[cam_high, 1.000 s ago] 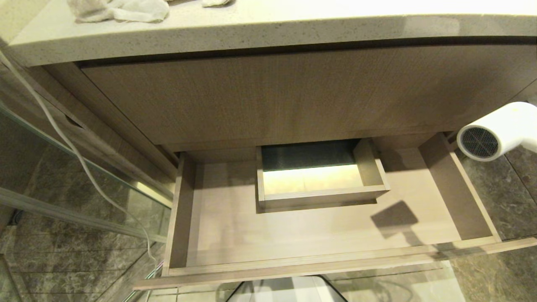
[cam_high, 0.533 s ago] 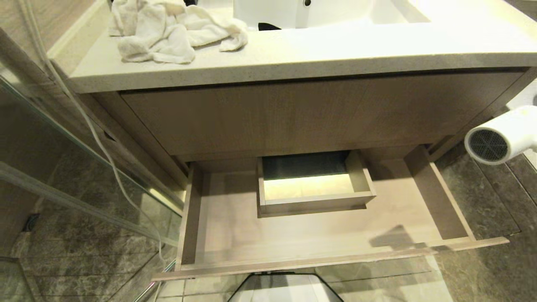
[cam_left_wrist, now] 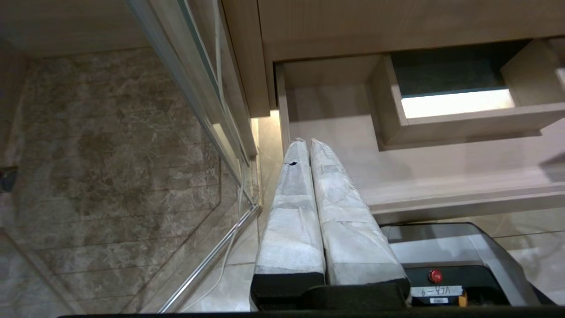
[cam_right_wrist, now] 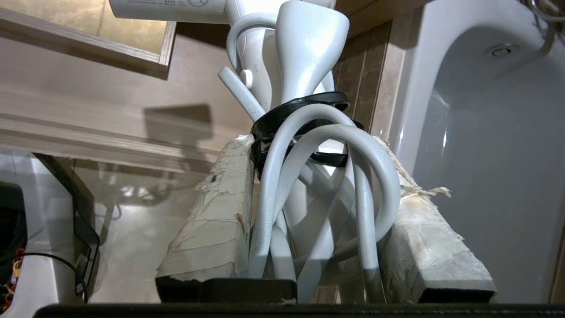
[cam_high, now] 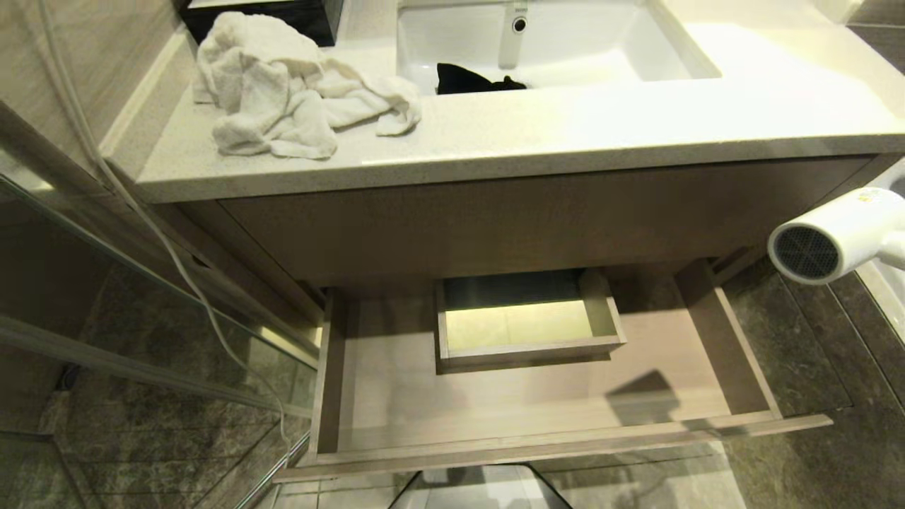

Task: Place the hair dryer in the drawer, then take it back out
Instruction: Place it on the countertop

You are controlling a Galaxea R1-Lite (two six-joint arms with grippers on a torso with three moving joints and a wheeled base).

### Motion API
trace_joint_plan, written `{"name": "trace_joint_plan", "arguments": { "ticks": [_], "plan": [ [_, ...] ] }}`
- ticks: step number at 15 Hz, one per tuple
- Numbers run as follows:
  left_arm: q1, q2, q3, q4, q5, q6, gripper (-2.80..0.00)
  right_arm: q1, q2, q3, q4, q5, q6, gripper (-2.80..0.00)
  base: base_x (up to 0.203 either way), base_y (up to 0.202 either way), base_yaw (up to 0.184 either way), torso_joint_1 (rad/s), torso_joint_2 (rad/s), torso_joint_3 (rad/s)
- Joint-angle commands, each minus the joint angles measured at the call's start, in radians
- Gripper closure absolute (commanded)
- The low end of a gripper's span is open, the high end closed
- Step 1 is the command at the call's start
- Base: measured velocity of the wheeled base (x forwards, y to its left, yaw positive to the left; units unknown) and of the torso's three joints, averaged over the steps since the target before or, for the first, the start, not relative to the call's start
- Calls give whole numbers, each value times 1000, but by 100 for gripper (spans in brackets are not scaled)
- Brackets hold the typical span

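The white hair dryer (cam_high: 834, 237) hangs in the air at the right edge of the head view, outside the drawer's right side, with its dark mesh grille facing me. My right gripper (cam_right_wrist: 313, 145) is shut on its handle and bundled pale cord, which a black strap ties together; the barrel of the hair dryer (cam_right_wrist: 304, 48) points away above the fingers. The drawer (cam_high: 396, 396) stands pulled out and holds nothing, with a boxed cut-out (cam_high: 527, 325) in its floor. My left gripper (cam_left_wrist: 307, 143) is shut and empty, parked low near the drawer's left front corner (cam_left_wrist: 335, 132).
A crumpled white towel (cam_high: 283, 92) lies on the countertop (cam_high: 601, 134) beside the sink (cam_high: 565, 42), which holds a black item (cam_high: 470, 78). A glass panel (cam_high: 141, 318) and a hanging white cable (cam_high: 177, 261) stand left. A white tub (cam_right_wrist: 485, 154) is right. My base (cam_high: 481, 491) sits below the drawer front.
The whole head view has shifted: the camera rose, bringing the countertop, towel and sink into sight. The hair dryer stays at the right edge in the right gripper.
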Motion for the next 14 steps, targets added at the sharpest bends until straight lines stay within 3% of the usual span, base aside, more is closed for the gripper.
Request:
{"name": "trace_joint_plan", "arguments": {
  "ticks": [1,5,14],
  "plan": [
    [0,0,1,0,0,0,0,0,-4,1,0,2,-4,0,0,0,0,356,-589,-252],
    [0,0,0,0,0,0,0,0,-4,1,-5,2,-4,0,0,0,0,313,-559,-243],
    [0,0,0,0,0,0,0,0,-1,-7,-25,2,-4,0,0,0,0,189,-344,-154]
  ]
}}
